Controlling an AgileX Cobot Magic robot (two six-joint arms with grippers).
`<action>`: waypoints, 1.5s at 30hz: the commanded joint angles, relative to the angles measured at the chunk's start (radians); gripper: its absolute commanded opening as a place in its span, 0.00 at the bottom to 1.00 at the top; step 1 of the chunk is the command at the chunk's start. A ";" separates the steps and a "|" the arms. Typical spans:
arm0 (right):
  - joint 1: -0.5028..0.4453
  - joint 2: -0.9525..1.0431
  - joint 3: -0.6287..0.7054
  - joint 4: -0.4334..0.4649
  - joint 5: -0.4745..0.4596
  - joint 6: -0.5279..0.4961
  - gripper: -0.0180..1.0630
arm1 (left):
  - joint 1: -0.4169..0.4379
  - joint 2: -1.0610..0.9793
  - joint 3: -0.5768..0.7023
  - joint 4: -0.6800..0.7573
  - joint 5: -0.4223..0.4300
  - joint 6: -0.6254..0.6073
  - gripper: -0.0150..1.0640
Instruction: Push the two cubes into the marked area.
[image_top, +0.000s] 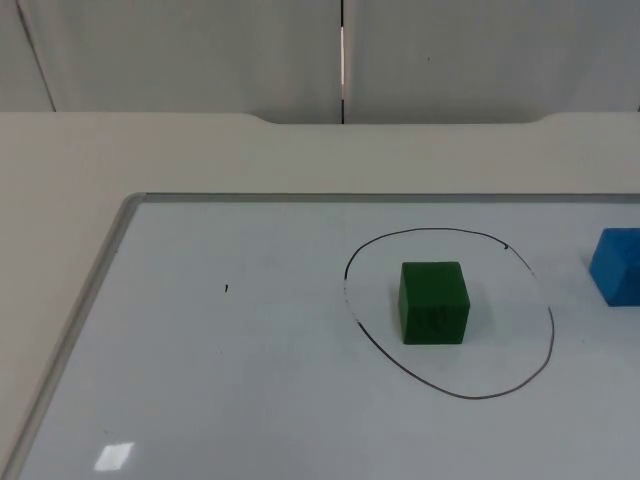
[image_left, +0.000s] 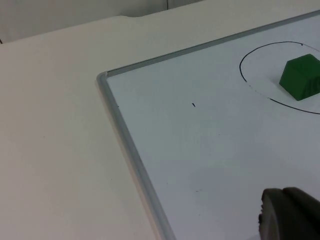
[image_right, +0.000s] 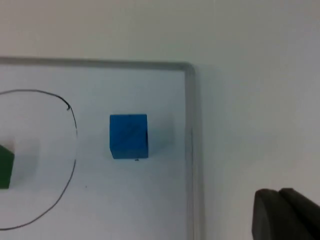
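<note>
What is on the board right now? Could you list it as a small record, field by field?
surface: whiteboard with a grey frame, lying on the white table
marked area: black hand-drawn oval on the whiteboard
green cube: inside the oval, upright
blue cube: outside the oval, between it and the board's frame edge
left gripper: over the whiteboard, apart from the green cube
right gripper: over the table just off the board's edge, apart from the blue cube
task state: one cube in, one out
</note>
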 joint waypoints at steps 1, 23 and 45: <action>-0.007 0.073 -0.012 -0.007 -0.014 0.002 0.02 | 0.001 -0.005 0.003 -0.012 -0.002 0.001 0.01; -0.009 0.626 -0.031 -0.012 -0.251 -0.011 0.02 | 0.001 -0.005 0.003 -0.012 -0.002 0.001 0.01; -0.097 0.946 -0.151 0.184 -0.424 -0.224 0.02 | 0.001 -0.005 0.003 -0.012 -0.002 0.001 0.01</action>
